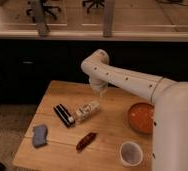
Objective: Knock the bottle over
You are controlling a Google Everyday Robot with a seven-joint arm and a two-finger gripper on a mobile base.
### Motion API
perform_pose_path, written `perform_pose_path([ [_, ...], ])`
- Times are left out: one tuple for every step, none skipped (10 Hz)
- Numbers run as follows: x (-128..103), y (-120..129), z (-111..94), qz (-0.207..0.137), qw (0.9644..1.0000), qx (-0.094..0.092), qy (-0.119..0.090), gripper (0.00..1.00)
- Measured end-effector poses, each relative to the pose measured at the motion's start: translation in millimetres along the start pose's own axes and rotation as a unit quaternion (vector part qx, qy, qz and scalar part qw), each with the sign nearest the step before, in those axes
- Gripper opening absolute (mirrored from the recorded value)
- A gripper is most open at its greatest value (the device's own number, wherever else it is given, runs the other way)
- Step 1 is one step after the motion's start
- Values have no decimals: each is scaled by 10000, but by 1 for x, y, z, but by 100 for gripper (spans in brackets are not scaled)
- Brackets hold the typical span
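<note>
Wooden surface (114,107) stood before dark cabinets. White arm (132,82) reached in from the right, probably lining up a sideways push. Orange bowl (141,117) sat well clear. Bottle (87,111) was mid-surface, just beside the black ridged block (64,115): whitish-cream, tan label patches, upright or tipped I couldn't tell. End effector (101,90) hung just above it, holding nothing; how open, couldn't tell.

Wooden counter (112,127), centre of frame. On it: black ridged block (64,115), centre left; cream bottle (87,111), just right of the block; dark red sausage-shaped item (86,141), lower centre; blue-grey cloth (39,136), lower left; orange bowl (141,117), right; white cup (130,153), lower right. Gripper (101,90) just above the bottle.
</note>
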Motion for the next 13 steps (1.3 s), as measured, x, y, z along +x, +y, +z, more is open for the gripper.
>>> perform_pose_path([
  [0, 0, 0, -9, 10000, 4, 3, 2],
  [0, 0, 1, -20, 10000, 8, 4, 2],
  [0, 0, 1, -32, 10000, 10, 3, 2],
  [0, -1, 1, -48, 10000, 22, 6, 2],
  [0, -1, 1, -57, 10000, 27, 7, 2],
  [0, -1, 1, -69, 10000, 35, 9, 2],
  [0, -1, 1, -83, 10000, 37, 11, 2],
  [0, -1, 2, -91, 10000, 38, 12, 2],
  [0, -1, 1, -99, 9999, 42, 14, 2],
  [1, -1, 2, -116, 9999, 46, 15, 2],
  [1, -2, 2, -128, 9999, 52, 18, 2],
  [1, -1, 2, -139, 9999, 55, 20, 2],
  [1, -1, 3, -147, 9999, 58, 21, 2],
])
